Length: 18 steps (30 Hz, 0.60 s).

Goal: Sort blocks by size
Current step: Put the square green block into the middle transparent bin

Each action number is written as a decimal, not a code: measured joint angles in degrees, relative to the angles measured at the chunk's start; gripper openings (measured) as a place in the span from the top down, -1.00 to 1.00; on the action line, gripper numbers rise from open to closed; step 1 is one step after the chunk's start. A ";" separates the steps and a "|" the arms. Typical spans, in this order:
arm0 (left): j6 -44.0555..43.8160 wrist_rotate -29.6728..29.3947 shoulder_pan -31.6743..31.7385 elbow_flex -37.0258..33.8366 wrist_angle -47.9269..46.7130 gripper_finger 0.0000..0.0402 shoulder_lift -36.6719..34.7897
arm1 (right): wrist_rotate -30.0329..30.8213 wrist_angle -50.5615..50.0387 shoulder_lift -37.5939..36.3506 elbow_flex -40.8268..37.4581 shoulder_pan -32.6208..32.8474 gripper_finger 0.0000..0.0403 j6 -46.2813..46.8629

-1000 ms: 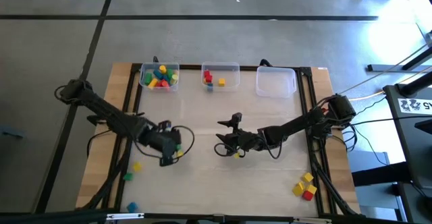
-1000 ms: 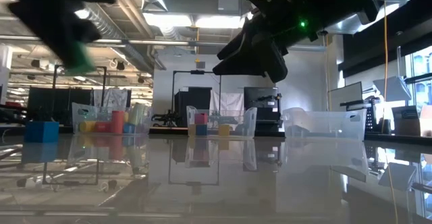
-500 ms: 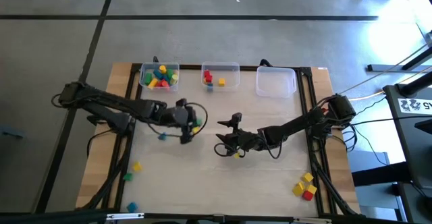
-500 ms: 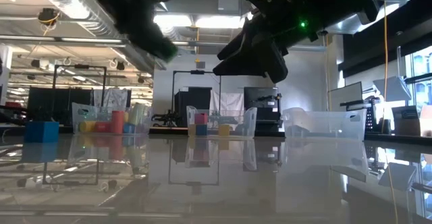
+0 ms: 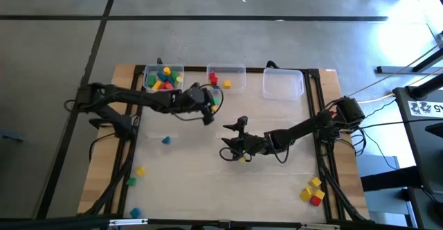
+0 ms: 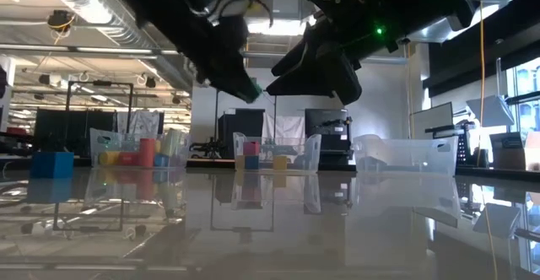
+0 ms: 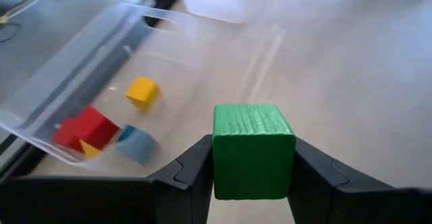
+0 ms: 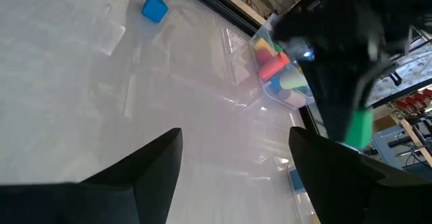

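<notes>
Left end effector (image 5: 212,107) is clamped on a green cube (image 7: 252,150) with a grooved wooden face, raised above the table near the far edge, beside the middle clear plastic bin (image 5: 239,69). That bin holds a few small blocks: red (image 7: 86,127), yellow (image 7: 142,92) and blue (image 7: 138,145). The bin (image 5: 146,71) toward the far left corner is piled with mixed blocks. The third bin (image 5: 300,74) is bare. Right end effector (image 5: 231,151) sits mid-table, fingers spread wide, holding nothing. Loose blocks (image 5: 313,190) cluster at the near right corner; others (image 5: 140,170) lie along the near left edge, one blue (image 5: 166,140) alone. Smooth, glossy table surface lies open between the arms.
</notes>
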 joint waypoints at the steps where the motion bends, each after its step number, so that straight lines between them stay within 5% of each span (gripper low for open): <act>1: 0.10 0.00 1.11 0.00 1.43 0.30 0.79 | -0.01 0.00 0.00 0.00 0.00 -0.38 0.00; 18: 1.09 1.67 16.21 4.10 18.04 0.30 15.73 | 0.08 -0.39 0.00 0.00 0.00 -0.38 -0.07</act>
